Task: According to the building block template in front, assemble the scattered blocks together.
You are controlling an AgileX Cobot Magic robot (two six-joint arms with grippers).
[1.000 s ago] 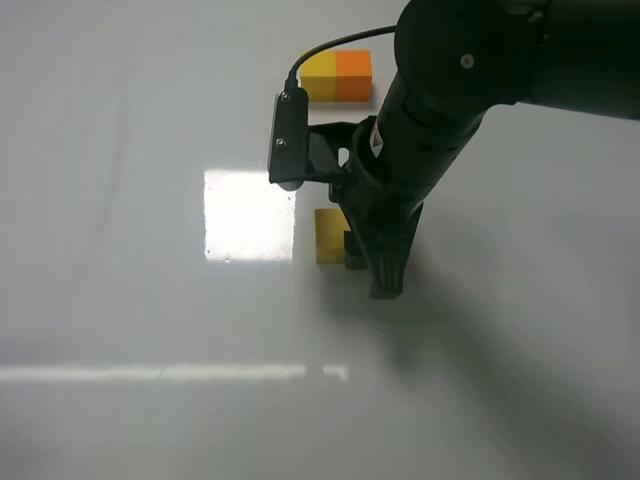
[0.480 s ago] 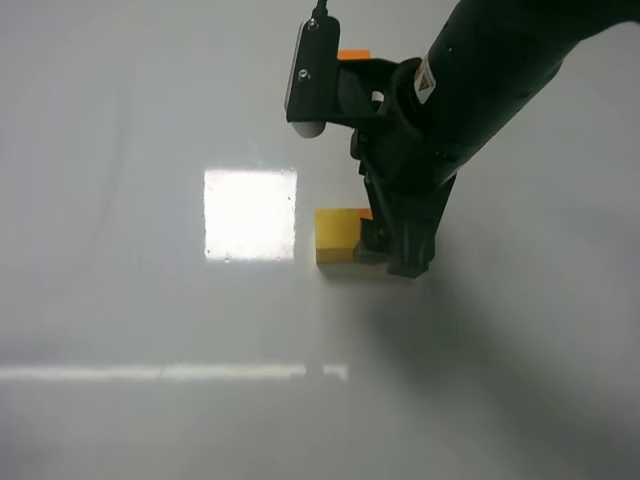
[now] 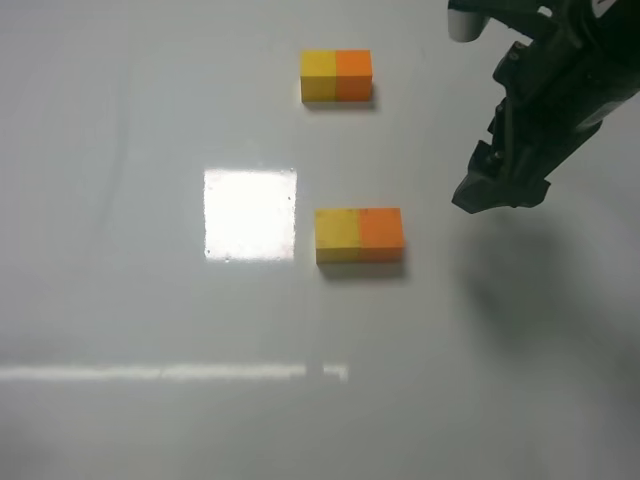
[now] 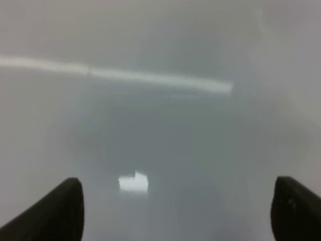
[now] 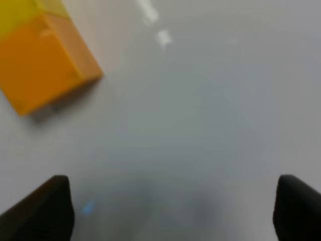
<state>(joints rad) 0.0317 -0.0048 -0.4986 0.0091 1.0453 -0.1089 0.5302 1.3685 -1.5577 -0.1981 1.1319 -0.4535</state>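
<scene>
While the right hand (image 3: 497,190) is held above the bench (image 3: 120,300), the yellow cube (image 3: 337,231) and orange cube (image 3: 381,229) are seen joined side by side.

The pair is placed just nearer than the building block template (image 3: 336,75), well apart from it, with a bright glare patch (image 3: 250,214) just beside the yellow cube. The right hand is spread wide and empty, off to the orange cube's side. The left hand (image 4: 175,211) is likewise spread wide over bare bench, with nothing held.
</scene>
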